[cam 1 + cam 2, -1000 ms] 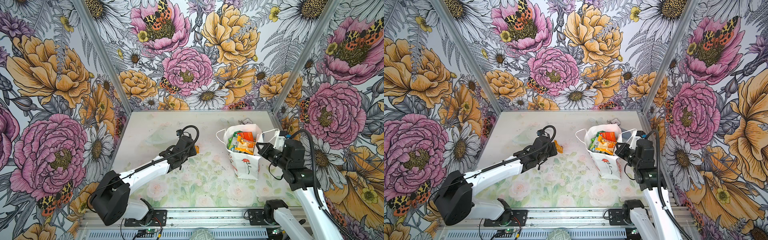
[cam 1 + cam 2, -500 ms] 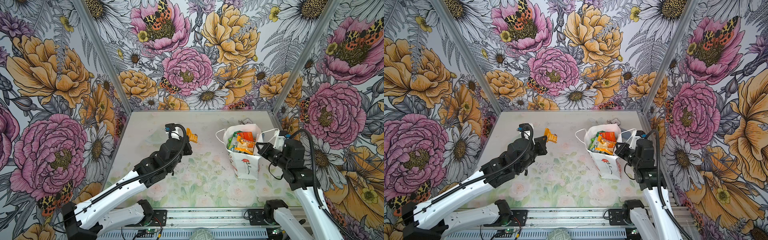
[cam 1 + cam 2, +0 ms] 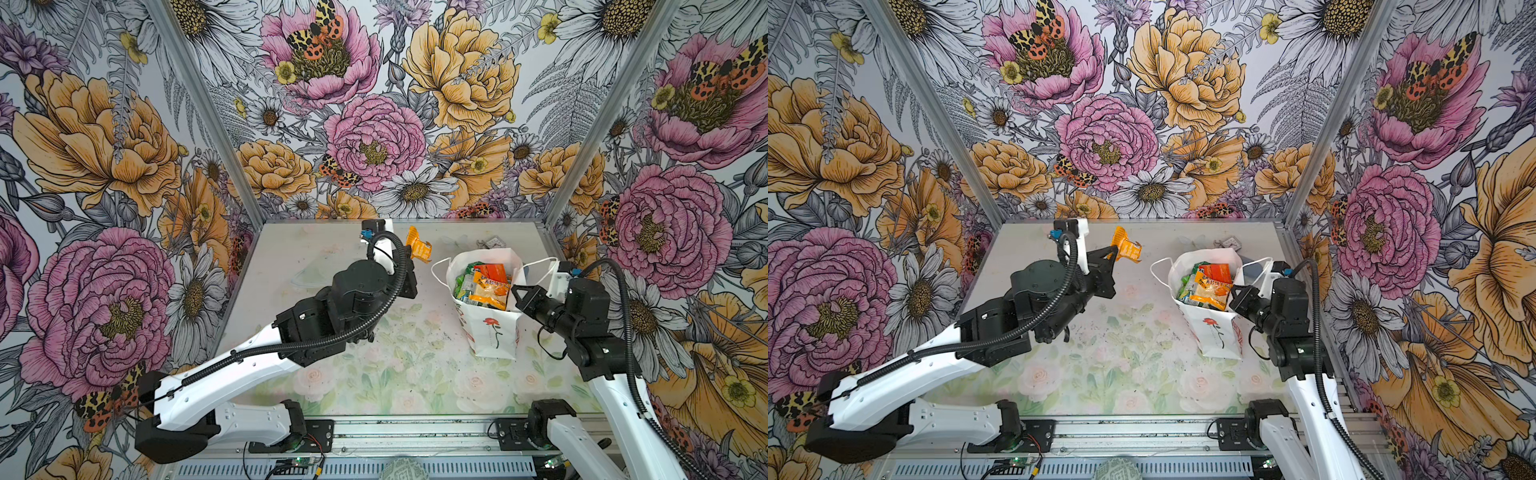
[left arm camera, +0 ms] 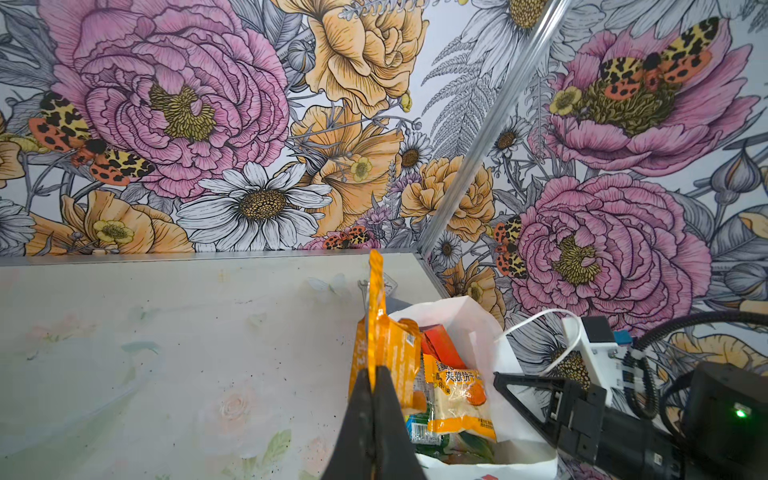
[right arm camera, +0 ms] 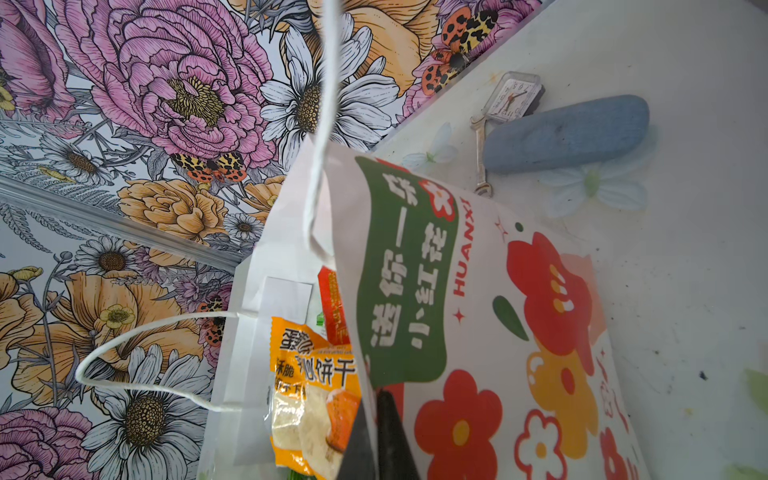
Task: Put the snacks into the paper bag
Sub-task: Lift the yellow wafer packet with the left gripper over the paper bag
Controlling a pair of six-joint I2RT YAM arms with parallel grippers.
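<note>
The white paper bag (image 3: 492, 332) (image 3: 1214, 336) with a red rose stands upright at the right, its mouth open. Several snacks (image 3: 486, 286) (image 5: 307, 374), orange, red and green, fill it. My right gripper (image 3: 517, 291) (image 5: 376, 399) is shut on the bag's flower-printed side wall at the rim. My left gripper (image 3: 1113, 251) (image 4: 374, 376) is shut on an orange snack packet (image 3: 417, 248) (image 4: 388, 345). It holds that packet upright in the air, just left of the bag's mouth and above rim height.
Behind the bag on the table lie a small square clock (image 5: 513, 97), a metal wrench (image 5: 481, 153) and a blue-grey oblong object (image 5: 565, 133). The back wall (image 3: 374, 166) stands close behind them. Thin cord handles (image 3: 540, 262) hang off the bag near my right wrist.
My left arm has lifted the orange packet off the table and carried it up and toward the back, closer to the bag. The right gripper and bag have stayed put.
</note>
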